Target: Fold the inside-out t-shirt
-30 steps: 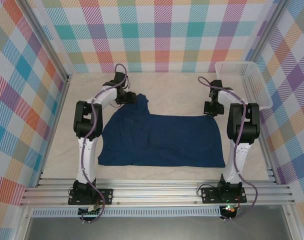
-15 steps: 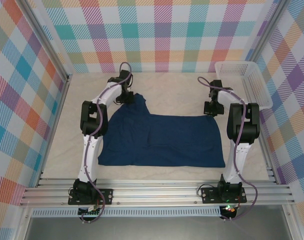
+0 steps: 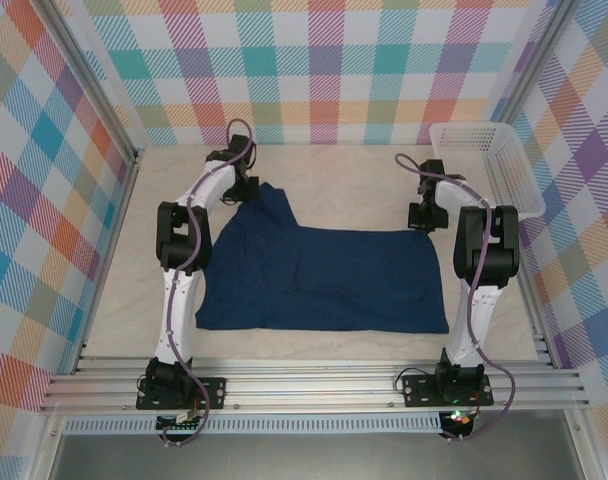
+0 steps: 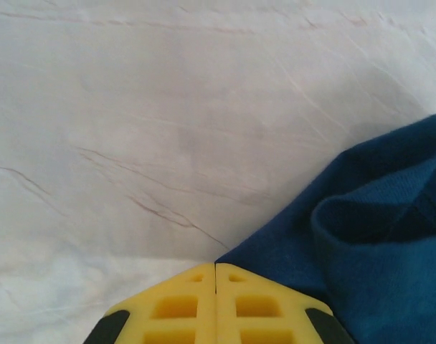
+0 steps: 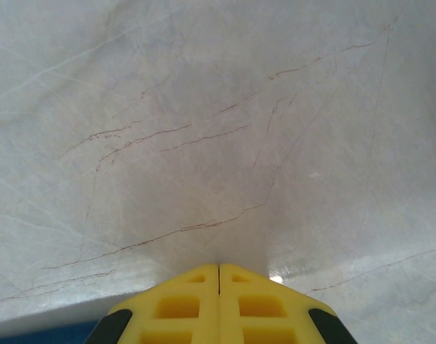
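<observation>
Pale marbled table [image 3: 354, 185] carries the shirt [image 3: 324, 280] spread flat between the 2 arms, its long axis running left-right. The left gripper [image 3: 246, 187], jaws closed, seems to pinch the far-left sleeve edge. The right gripper [image 3: 421, 222] is closed at the far-right corner, grip unclear. The shirt body lies nearward of both.

T-shirt [image 3: 324, 280], dark navy blue cloth: soft, matt, fine knit grain visible to you up close on folded edge.
Tabletop [image 3: 354, 185], pale marble-look: hard, smooth, thin brown veins, slight sheen; you get small glare spot nr right gripper [image 5: 218, 266].
Left gripper [image 4: 215, 266] & right: yellow fingers [image 4: 178, 308] look moulded plastic, matt, w/ recessed pockets.
Basket [image 3: 489, 160], white lattice: plastic.
Rail frame [image 3: 314, 385], silver, near edge: bare metal, satin finish.
Arm shells [image 3: 174, 300], white & black: smooth, plastic-looking, semi-gloss.
</observation>
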Available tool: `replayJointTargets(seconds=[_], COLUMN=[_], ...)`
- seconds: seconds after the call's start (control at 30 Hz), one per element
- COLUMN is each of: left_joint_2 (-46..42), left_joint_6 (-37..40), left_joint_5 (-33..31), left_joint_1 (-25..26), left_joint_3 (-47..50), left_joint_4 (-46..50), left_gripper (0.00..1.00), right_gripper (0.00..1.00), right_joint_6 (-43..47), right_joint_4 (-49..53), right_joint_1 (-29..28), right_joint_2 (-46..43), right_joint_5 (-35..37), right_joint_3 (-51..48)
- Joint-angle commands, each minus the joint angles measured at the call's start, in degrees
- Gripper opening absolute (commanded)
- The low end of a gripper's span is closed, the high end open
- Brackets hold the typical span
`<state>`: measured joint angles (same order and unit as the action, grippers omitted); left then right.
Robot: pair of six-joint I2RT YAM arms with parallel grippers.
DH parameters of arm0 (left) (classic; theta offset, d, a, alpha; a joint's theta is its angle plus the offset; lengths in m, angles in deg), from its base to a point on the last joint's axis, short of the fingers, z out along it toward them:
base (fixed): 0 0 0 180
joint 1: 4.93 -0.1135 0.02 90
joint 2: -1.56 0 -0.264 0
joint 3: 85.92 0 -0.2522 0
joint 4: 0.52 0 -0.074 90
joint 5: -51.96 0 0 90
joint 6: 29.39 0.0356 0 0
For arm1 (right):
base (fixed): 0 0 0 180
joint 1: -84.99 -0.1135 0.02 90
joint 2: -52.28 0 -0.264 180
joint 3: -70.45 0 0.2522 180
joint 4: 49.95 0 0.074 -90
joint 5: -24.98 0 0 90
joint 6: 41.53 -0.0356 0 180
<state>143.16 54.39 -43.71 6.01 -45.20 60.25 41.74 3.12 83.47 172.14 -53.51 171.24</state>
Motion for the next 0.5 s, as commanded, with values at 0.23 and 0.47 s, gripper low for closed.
replayJointTargets(seconds=[0.23,0.47], left_joint_2=[-0.39,-0.31], left_joint_6=[-3.42,-3.45], left_joint_5=[-1.45,3.47], left_joint_1=[-1.88,-1.97], left_joint_3=[-1.68,-1.66], left_joint_4=[-3.66,-6.04], left_gripper=[0.1,0.38], right_gripper=[0.0,0.0], right_joint_6=[0.95,0.83], right_joint_4=[0.58,0.58], right_joint_1=[0.46,0.51], right_joint_2=[1.88,2.4], right_joint_5=[2.91,2.4], right_joint_3=[0.78,1.57])
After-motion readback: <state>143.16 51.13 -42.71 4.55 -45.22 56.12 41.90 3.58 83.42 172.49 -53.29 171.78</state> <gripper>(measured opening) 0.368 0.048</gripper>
